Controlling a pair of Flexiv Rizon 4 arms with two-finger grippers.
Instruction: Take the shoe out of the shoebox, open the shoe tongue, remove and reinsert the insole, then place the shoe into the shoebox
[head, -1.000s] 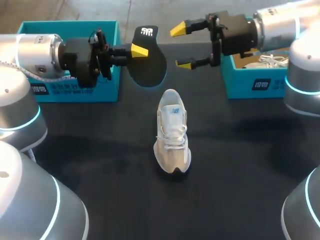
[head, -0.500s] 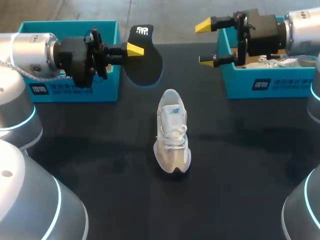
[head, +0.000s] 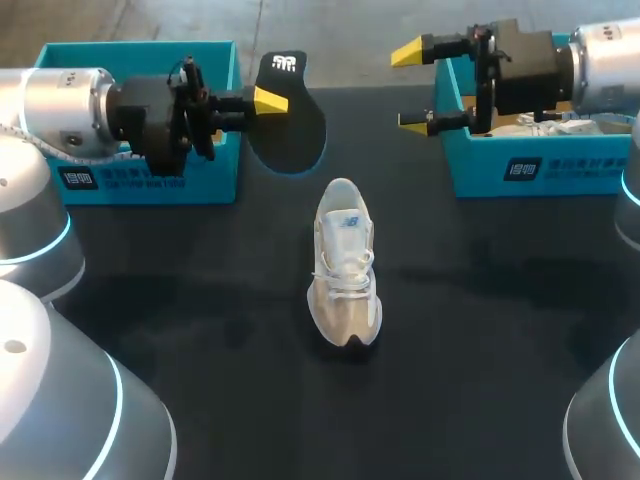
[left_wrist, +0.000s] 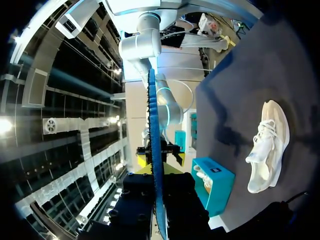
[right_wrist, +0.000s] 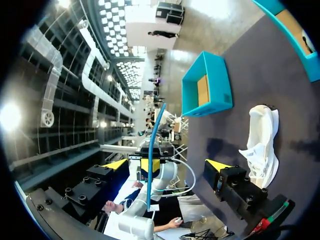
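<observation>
Black table (head: 200, 330), viewed from the head camera: we note a white shoe (head: 345, 262) standing upright on its sole near the centre, heel toward 12 o'clock and toe toward 6 o'clock, touched by neither arm. It is outside both boxes.

At 11 o'clock from the shoe, the left gripper (head: 272, 100) is clamped on a black insole (head: 295, 125), holding it in the air above the far part of the table. In the left wrist view the insole (left_wrist: 155, 150) appears edge-on, running straight out between the fingers, with the shoe (left_wrist: 267, 145) lying well apart from it.

At 10 o'clock from the shoe stands the left teal shoebox (head: 140, 180), open at the top. At 2 o'clock stands the right teal shoebox (head: 540, 170), with another white shoe (head: 545, 122) inside.

The right gripper (head: 410, 85) hangs at 1 o'clock from the shoe, by the near corner of the right shoebox, its fingers spread wide and holding nothing. The right wrist view confirms this: the gripper (right_wrist: 166, 165) has its yellow tips far apart, with the insole (right_wrist: 156, 130) visible beyond them.
</observation>
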